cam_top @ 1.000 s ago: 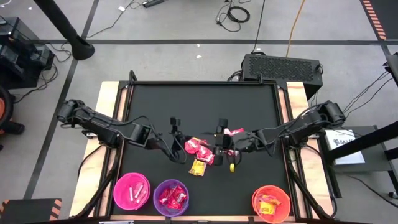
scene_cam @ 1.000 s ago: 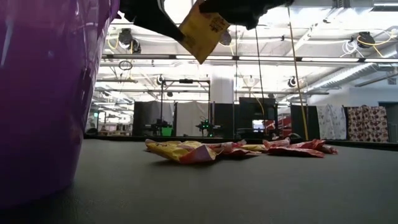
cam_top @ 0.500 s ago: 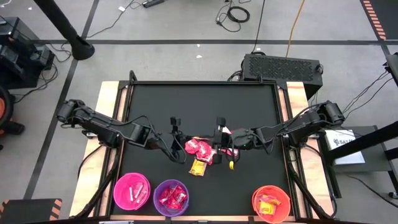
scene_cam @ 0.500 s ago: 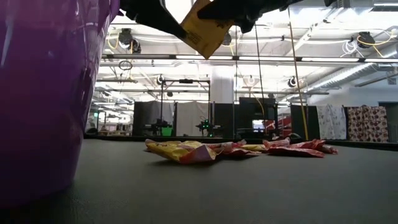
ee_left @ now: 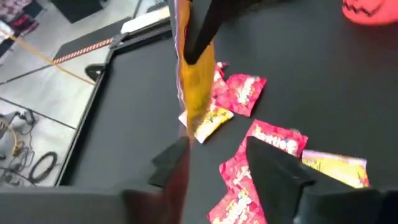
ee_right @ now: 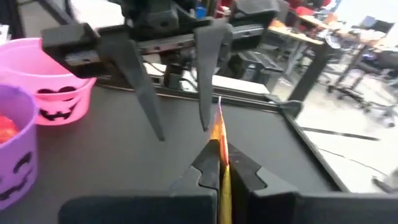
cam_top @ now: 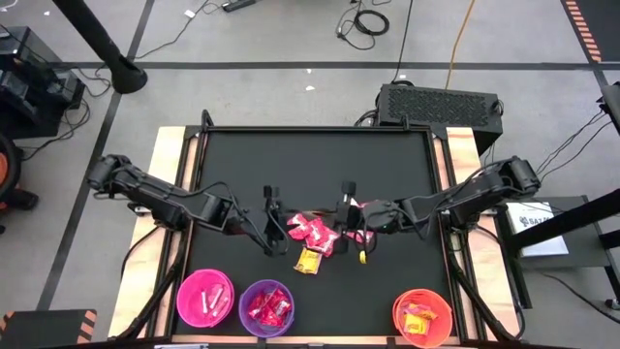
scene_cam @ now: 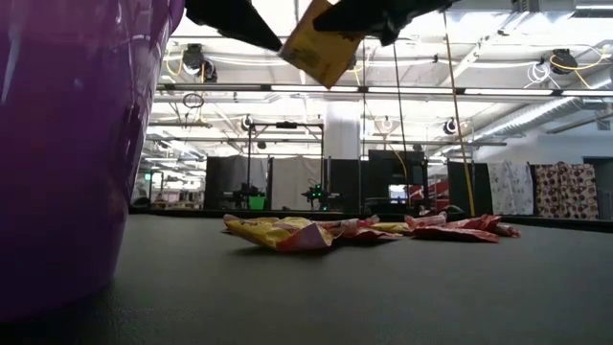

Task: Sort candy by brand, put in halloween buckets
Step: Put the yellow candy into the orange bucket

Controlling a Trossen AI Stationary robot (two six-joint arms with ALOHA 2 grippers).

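Right pincer (ee_right: 219, 163) is clamping shut on a yellow packet (scene_cam: 321, 43), holding it above the desk (cam_top: 310, 160) centre. Left pincer (ee_left: 217, 162) is sitting just beside it at 9 o'clock, fingers parted, gripping nothing. Loose candy pile (cam_top: 315, 235) is lying underneath. Pink bucket (cam_top: 204, 298), purple bucket (cam_top: 266, 306) and orange bucket (cam_top: 423, 317) are lining the 6 o'clock edge.
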